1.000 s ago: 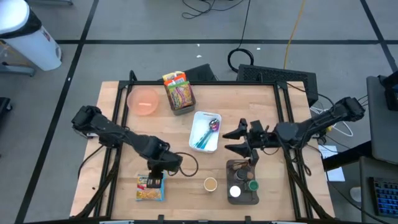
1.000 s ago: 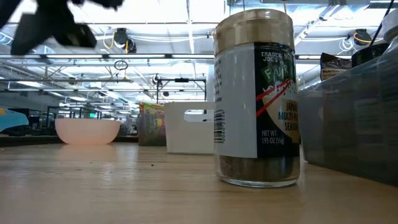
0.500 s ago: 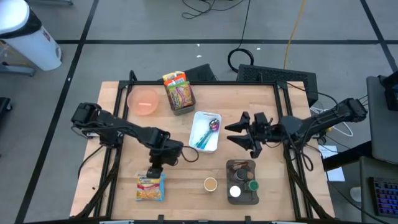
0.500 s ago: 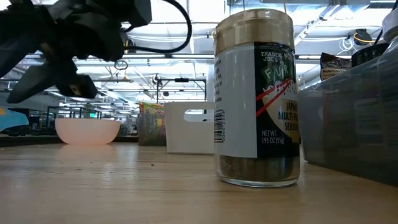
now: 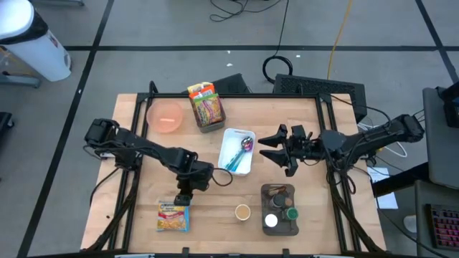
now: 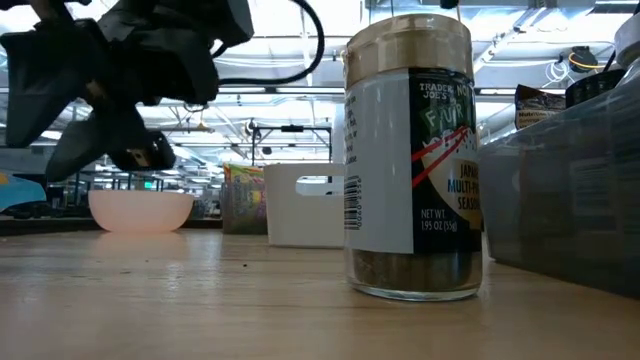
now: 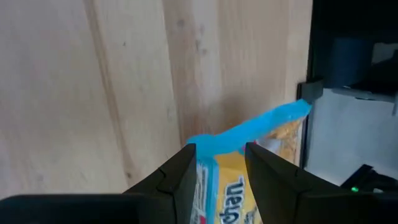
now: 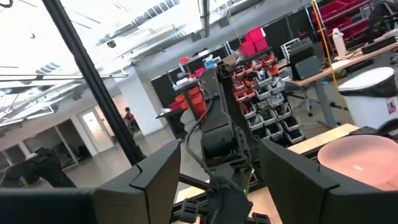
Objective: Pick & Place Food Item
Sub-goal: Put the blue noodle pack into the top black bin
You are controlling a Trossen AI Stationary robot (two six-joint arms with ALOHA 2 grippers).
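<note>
A yellow food packet [image 5: 174,216] with a blue end seal lies flat near the table's front left. My left gripper [image 5: 182,199] hangs open just above the packet's far end, pointing steeply down. In the left wrist view, the blue seal and yellow face [image 7: 224,180] show in the gap between its fingers [image 7: 219,149]. In the low view this gripper [image 6: 120,150] stands clear above the tabletop. My right gripper [image 5: 271,152] waits open and raised at the table's right middle, pointing toward the left; nothing is between its fingers [image 8: 219,146].
A pink bowl [image 5: 166,116] and a dark bin of snack packets [image 5: 206,107] stand at the far left. A white tray [image 5: 247,168] with utensils sits mid-table. A spice jar [image 5: 243,212] and a dark caddy [image 5: 295,228] with jars stand near the front.
My left gripper has come down toward the packet, shifted slightly toward the far edge and tipped more steeply downward, its gap unchanged. The packet has stayed in place. My right gripper has drifted a little toward the table's far edge.
</note>
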